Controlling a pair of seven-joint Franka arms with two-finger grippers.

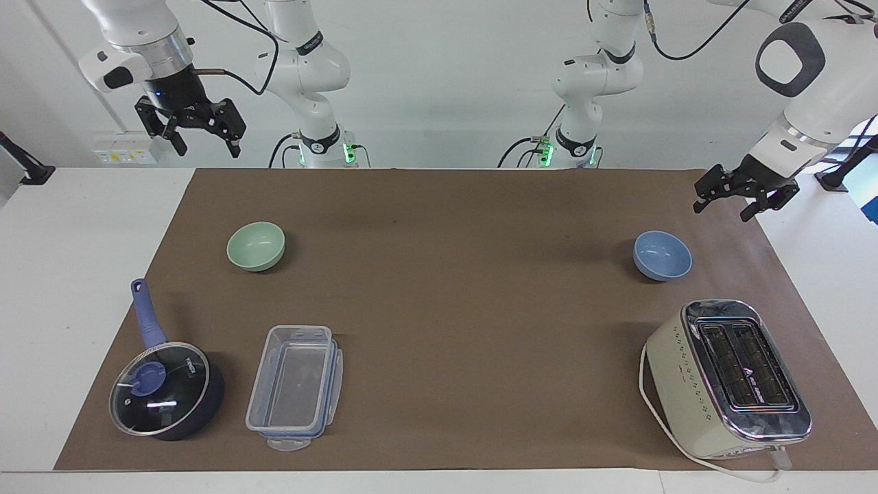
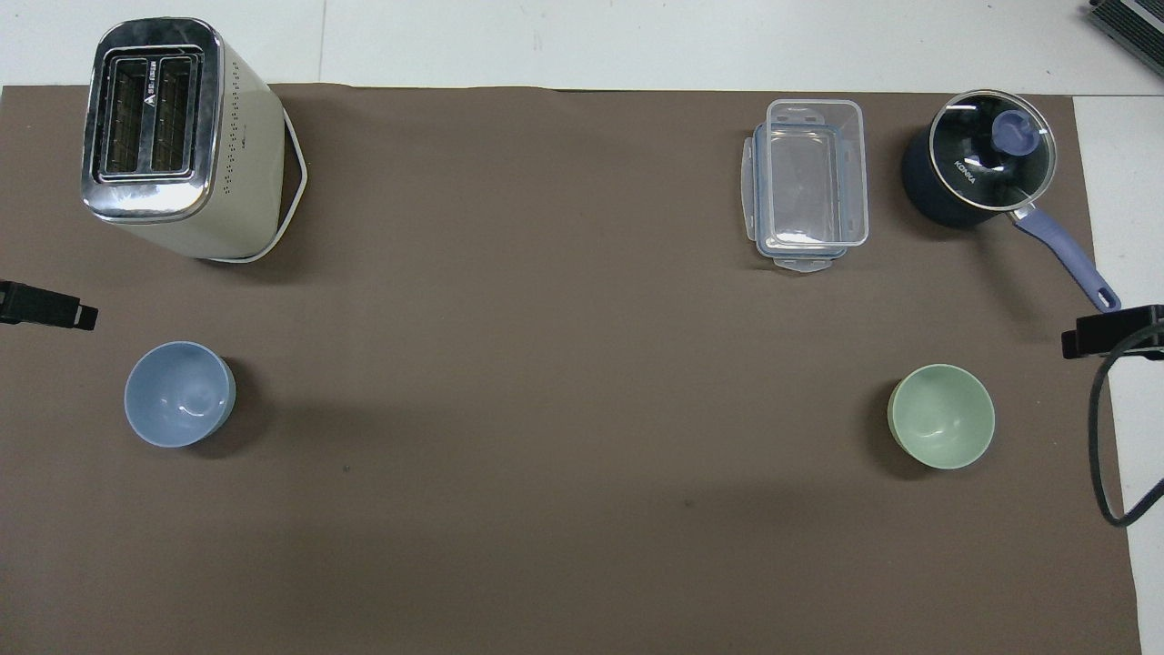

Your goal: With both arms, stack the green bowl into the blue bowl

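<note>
The green bowl (image 1: 256,245) sits upright on the brown mat (image 1: 453,309) toward the right arm's end of the table, and the blue bowl (image 1: 662,255) sits upright toward the left arm's end, the two well apart with bare mat between them and about equally near the robots. Each bowl therefore has its own nearer arm. The right gripper (image 1: 191,127) hangs high over the table edge at its end, fingers apart and empty; the green bowl lies below it and toward the table's middle. The left gripper (image 1: 742,194) hangs lower, over the mat's corner at its end, fingers also spread and holding nothing; the blue bowl lies just inward of it and a little nearer the robots. The coming move most likely turns on the left arm descending to the blue bowl's rim. A lidded saucepan (image 1: 167,387), a clear food container (image 1: 295,387) and a toaster (image 1: 727,377) stand farther from the robots than the bowls.
</note>
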